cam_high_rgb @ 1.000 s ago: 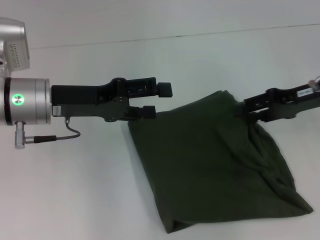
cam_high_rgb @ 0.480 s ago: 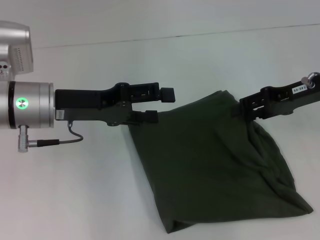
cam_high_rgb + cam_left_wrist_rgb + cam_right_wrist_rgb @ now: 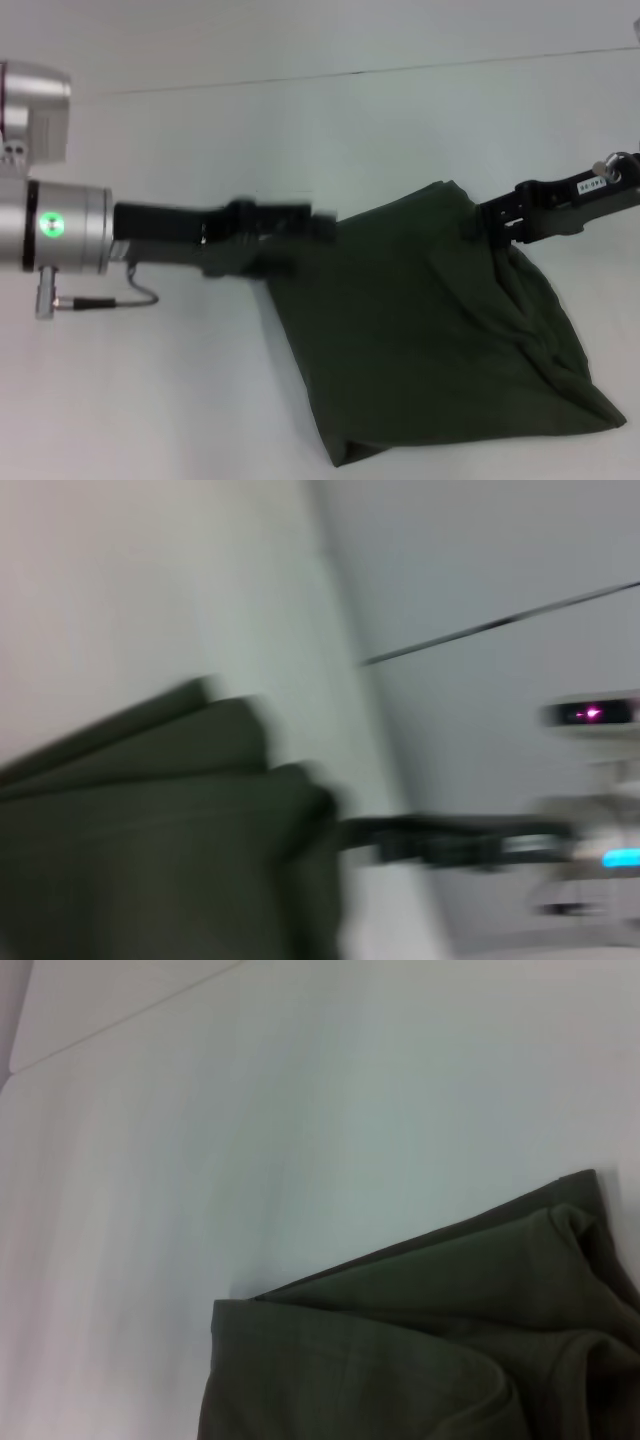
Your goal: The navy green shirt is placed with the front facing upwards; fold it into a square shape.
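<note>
Between both fingers (image 3: 322,232) (image 3: 492,222) — navy green shirt (image 3: 430,330), bunched.

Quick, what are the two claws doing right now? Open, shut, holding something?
Left claw: at the navy green shirt's left corner; open.
Right claw: at its right top edge; cannot be told.

The navy green shirt (image 3: 440,330) is matt, soft cloth on a smooth table (image 3: 200,400).

Left gripper (image 3: 300,232) blurred — its tip indistinct against the shirt (image 3: 430,340)
</note>
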Tool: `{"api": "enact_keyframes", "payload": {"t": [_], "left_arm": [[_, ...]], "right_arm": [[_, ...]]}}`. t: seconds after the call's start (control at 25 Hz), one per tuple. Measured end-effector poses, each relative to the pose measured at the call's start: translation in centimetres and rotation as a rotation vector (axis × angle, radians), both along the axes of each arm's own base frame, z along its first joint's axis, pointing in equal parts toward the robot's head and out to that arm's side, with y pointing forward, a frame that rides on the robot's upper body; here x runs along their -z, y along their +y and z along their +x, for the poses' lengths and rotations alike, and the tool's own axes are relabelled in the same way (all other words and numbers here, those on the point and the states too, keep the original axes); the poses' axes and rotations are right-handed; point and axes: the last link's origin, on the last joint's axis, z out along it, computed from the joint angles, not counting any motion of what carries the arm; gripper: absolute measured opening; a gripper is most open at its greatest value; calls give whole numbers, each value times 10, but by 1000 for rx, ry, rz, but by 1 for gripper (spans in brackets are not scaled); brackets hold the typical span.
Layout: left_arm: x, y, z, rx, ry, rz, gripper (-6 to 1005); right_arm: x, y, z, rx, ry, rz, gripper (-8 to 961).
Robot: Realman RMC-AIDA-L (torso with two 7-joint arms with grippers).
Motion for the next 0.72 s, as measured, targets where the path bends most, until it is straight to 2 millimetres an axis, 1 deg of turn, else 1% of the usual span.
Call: {"api": "enact_keyframes", "payload": {"t": [0.12,0.32,0.52,0.72], "left_arm": [[8,-2,-17,-52,129,-29,894],[17,-9,-29,-98,213,-82,887],[31,-15,-27,-93,235,-109,880],[47,-18,-16,-69,238,-123,873]], "right_arm": [[-4,1,0,1,-1,5,628],[-9,2,1,2,-3,13,628],[-11,3,1,2,-4,18,627],[-12,3,2,2,-4,20,627]]}}
